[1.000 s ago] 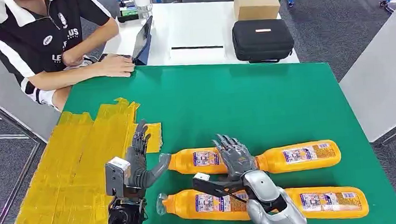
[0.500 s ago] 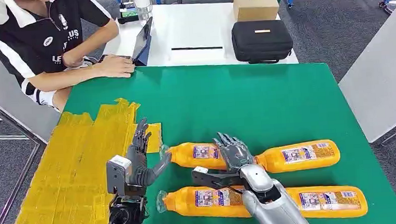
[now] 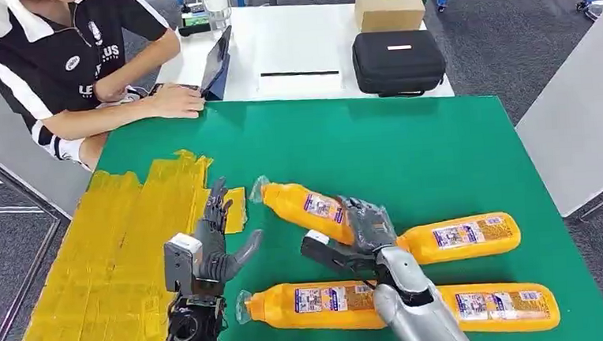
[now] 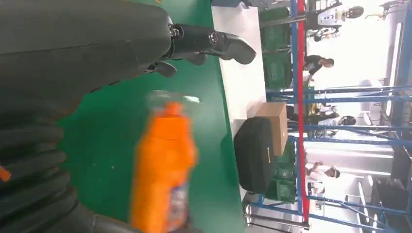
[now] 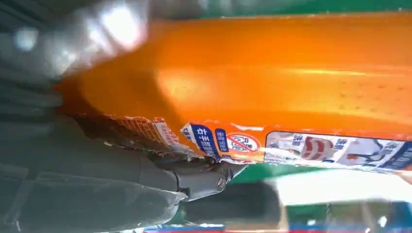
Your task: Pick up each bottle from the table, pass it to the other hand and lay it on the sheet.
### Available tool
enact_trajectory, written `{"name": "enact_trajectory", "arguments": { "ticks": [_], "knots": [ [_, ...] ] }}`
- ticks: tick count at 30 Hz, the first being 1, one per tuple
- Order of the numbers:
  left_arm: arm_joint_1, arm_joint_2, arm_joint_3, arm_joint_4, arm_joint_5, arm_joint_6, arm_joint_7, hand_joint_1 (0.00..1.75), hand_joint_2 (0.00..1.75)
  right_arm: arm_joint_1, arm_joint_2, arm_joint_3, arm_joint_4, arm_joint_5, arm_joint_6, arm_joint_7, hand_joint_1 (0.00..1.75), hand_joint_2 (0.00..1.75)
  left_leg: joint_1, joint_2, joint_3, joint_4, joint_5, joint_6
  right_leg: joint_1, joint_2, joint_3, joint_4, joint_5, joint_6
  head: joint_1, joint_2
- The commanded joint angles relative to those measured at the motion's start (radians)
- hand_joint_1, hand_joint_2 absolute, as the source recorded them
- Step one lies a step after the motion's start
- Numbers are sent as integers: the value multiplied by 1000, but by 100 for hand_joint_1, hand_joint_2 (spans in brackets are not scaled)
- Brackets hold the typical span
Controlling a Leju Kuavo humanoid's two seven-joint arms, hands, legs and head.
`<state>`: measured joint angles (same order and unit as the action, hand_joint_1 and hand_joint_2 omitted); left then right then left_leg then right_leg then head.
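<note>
Green tabletop [image 3: 408,148] under it, the right hand [image 3: 365,228] grips a turned bottle [image 3: 308,206] near its base. The left hand [image 3: 212,251] waits open-fingered; a loose handover could drop it short of the sheet [image 3: 106,254].

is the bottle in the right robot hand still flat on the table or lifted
Still flat on the table, but turned. The right robot hand grips the bottle near its base, and its capped end angles toward the open left robot hand, unlike the three bottles lying straight.

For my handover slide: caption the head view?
Right hand turns an orange bottle on the green table toward the open left hand.
</note>
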<state>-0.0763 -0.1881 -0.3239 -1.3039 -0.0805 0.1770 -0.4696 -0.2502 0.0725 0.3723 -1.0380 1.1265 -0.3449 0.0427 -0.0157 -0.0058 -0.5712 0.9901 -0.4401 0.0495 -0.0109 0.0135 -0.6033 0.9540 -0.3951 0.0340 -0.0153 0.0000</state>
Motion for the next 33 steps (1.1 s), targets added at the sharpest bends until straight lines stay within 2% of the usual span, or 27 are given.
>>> {"name": "enact_trajectory", "arguments": {
  "ticks": [1,5,6,7,8,9,10,12,14,17,19,21,22,25,33],
  "knots": [
    [-33,9,-16,52,5,-2,5,0,175,3,9,-61,-29,-8,-3,-9,175,175,2,-2,4,0,-2,-4,2,-3,5,-1,-2,-1,0,0],
    [-33,9,-16,52,5,-2,5,0,175,3,9,-61,-29,-8,-3,-9,175,175,3,0,7,1,-4,-6,3,-3,7,1,-4,-2,0,0],
    [-33,10,-18,51,3,-2,3,0,175,17,31,-100,-54,-74,-99,-66,175,175,1,-1,2,0,-1,-3,1,-2,2,-1,-1,-1,0,0],
    [-35,10,-21,54,-1,-1,2,0,175,29,37,-120,-73,-127,-147,-111,175,175,1,0,3,0,-2,-4,1,-2,4,0,-2,-1,0,0],
    [-42,14,-35,62,-14,-1,6,0,175,50,50,-147,-126,-244,-195,-202,175,175,2,0,4,0,-3,-4,2,-2,4,0,-3,-1,0,0],
    [-49,19,-55,73,-31,-1,11,0,175,75,52,-163,-179,-346,-228,-275,175,175,1,-2,1,0,-1,-3,1,-3,2,0,-2,-1,0,0],
    [-51,20,-61,75,-35,-1,12,0,175,87,54,-169,-202,-389,-239,-303,175,175,2,-2,5,1,-4,-6,2,-4,6,1,-5,-2,0,0],
    [-54,29,-92,70,-44,-6,12,0,175,121,60,-174,-269,-565,-226,-413,175,175,1,-4,0,0,-1,-3,1,-4,1,0,-2,-1,0,0],
    [-54,43,-121,46,-48,-15,18,0,175,134,65,-166,-287,-681,-201,-468,175,175,1,-4,1,0,-2,-3,1,-3,3,0,-3,-1,0,0],
    [-52,60,-157,-9,-31,-62,54,0,175,139,71,-137,-284,-759,-198,-516,175,175,1,-2,0,0,-1,-3,1,-2,1,0,-2,-1,0,0],
    [-50,68,-168,-40,-2,-95,72,0,175,139,73,-115,-287,-849,-134,-538,175,175,1,-2,-1,0,-2,-3,1,-1,0,0,-1,-1,0,0],
    [-55,79,-180,-65,0,-105,85,0,175,146,76,-102,-302,-991,-24,-547,175,175,2,0,2,1,-3,-5,2,-1,2,1,-3,-2,0,0],
    [-59,80,-180,-68,-1,-104,91,0,175,145,76,-96,-302,-998,-24,-555,171,175,1,-1,0,0,-2,-3,1,-1,0,0,-2,-1,0,0],
    [-74,79,-176,-57,0,-107,111,0,175,135,76,-70,-291,-1014,-1,-559,175,175,1,-1,0,0,-2,-3,1,-1,0,0,-1,-1,0,0],
    [-81,71,-173,-31,5,-123,128,0,175,92,76,31,-173,-991,60,-551,175,175,3,2,5,0,-4,-5,3,1,5,-1,-3,-2,0,0]
  ]
}}
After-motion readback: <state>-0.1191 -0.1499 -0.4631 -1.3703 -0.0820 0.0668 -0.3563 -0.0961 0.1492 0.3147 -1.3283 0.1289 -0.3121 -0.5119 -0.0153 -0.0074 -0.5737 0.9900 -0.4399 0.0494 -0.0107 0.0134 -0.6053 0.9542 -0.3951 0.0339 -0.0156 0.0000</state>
